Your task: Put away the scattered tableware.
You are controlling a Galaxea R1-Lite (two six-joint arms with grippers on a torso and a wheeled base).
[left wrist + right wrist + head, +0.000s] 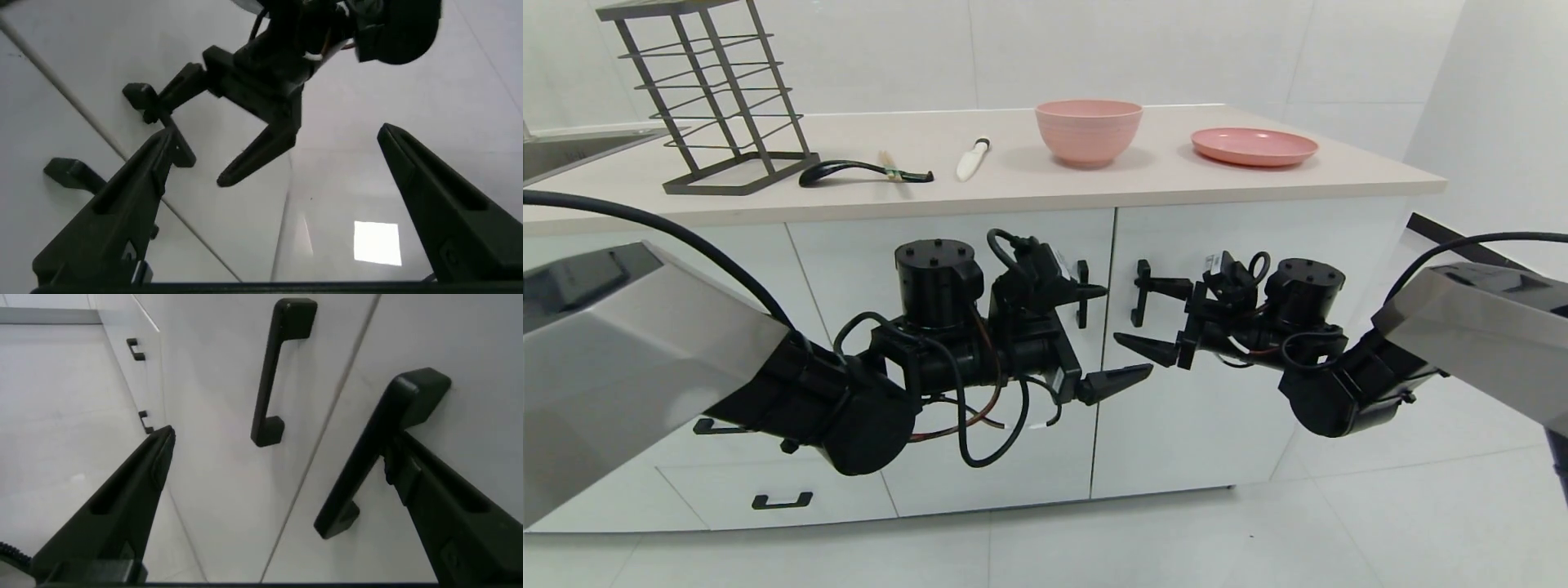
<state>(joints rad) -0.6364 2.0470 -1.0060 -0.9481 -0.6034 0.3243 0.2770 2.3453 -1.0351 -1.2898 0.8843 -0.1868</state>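
Currently finds left gripper [1111,336] and right gripper [1145,317] low before cabinet doors [1225,400], jaws wide, empty; places bowl [1088,131] and plate [1254,146] up on desk [1160,184], nearer right; spoon [849,171], lengthwise along the front edge, nearer left

No text, number or sign readable anywhere, small white tag [1056,261] on the left gripper [1128,329], print too small to make out, second white tag [1213,260] on the right gripper [1129,311], likewise illegible
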